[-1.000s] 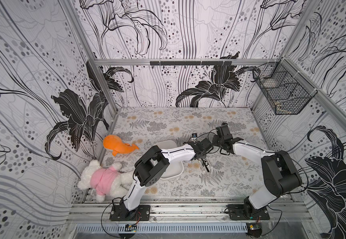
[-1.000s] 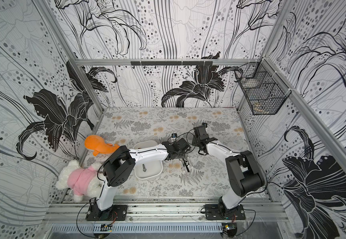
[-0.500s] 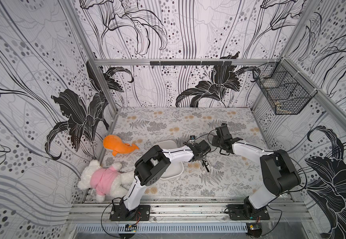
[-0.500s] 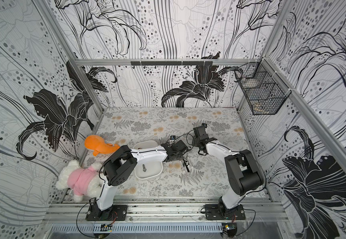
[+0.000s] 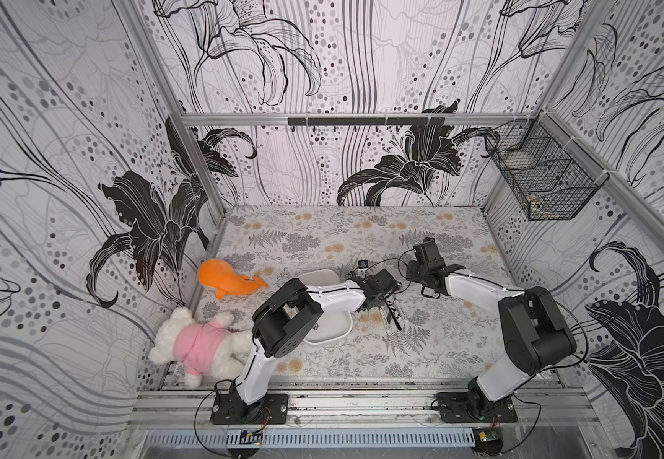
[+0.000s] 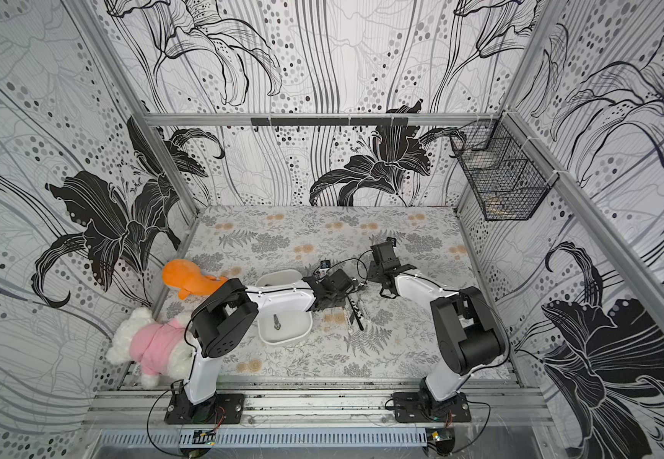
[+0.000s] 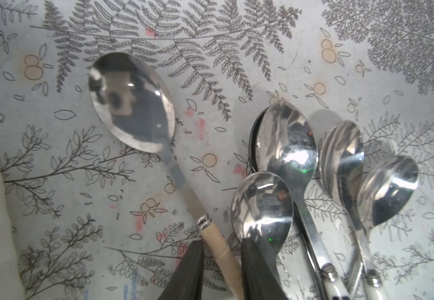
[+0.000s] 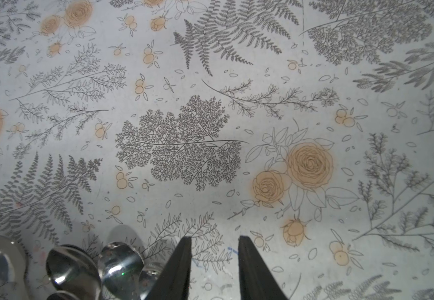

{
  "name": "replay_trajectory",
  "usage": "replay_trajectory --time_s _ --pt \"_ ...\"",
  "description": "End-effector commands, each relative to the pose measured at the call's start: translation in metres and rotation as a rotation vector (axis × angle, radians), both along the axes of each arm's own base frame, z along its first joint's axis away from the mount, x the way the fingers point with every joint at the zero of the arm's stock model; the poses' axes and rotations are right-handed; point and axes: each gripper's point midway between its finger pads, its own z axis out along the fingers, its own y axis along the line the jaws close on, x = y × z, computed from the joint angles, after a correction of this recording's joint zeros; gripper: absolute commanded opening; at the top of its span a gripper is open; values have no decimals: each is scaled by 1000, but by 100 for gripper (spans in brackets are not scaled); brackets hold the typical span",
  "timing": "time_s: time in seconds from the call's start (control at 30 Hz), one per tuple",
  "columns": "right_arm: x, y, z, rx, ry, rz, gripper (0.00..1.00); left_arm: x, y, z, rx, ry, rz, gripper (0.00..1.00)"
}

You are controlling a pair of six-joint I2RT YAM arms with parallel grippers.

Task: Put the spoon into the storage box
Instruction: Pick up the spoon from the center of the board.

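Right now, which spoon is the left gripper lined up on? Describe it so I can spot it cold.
Find the white storage box on the floral mat; a cluster of spoons lies beside it. The spoon lies apart on the cluster's box side, its handle between the open jaws of the left gripper: largest bowl, cream handle.

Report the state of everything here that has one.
left gripper, open, astride the cream-handled spoon's handle
right gripper, open, empty
cream-handled spoon, lying on the table, not lifted
other spoons, overlapping in a pile
storage box, upright, one small utensil inside
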Motion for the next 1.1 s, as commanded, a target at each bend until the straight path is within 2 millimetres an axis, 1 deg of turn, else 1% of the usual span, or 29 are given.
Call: replay_trajectory --time_s 0.0,0.07,0.17,0.27,0.4,0.47,0.63,0.8,0.97,1.07 --pt "2 3 -2 9 6 5 35 -14 21 -23 67 72 3 29" --pt "2 3 -2 11 5 6 35 -15 24 -23 78 77 1 29" --pt "2 4 -1 15 5 9 35 -15 31 -27 118 91 3 34" --pt "2 5 -2 16 8 11 35 -16 38 -30 142 100 9 36" --pt "2 6 -3 21 10 15 35 -18 46 -32 202 122 0 38" --pt "2 7 -3 25 9 18 35 -20 47 -34 215 139 -13 38" --pt "2 9 -4 36 13 23 35 -29 52 -41 242 180 -38 35" --pt "2 11 -4 45 15 29 35 -38 57 -43 258 212 -62 35" --pt "2 12 -3 53 12 32 35 -44 59 -49 255 241 -80 26" --pt "2 12 -4 54 14 31 35 -45 58 -52 249 249 -86 23"
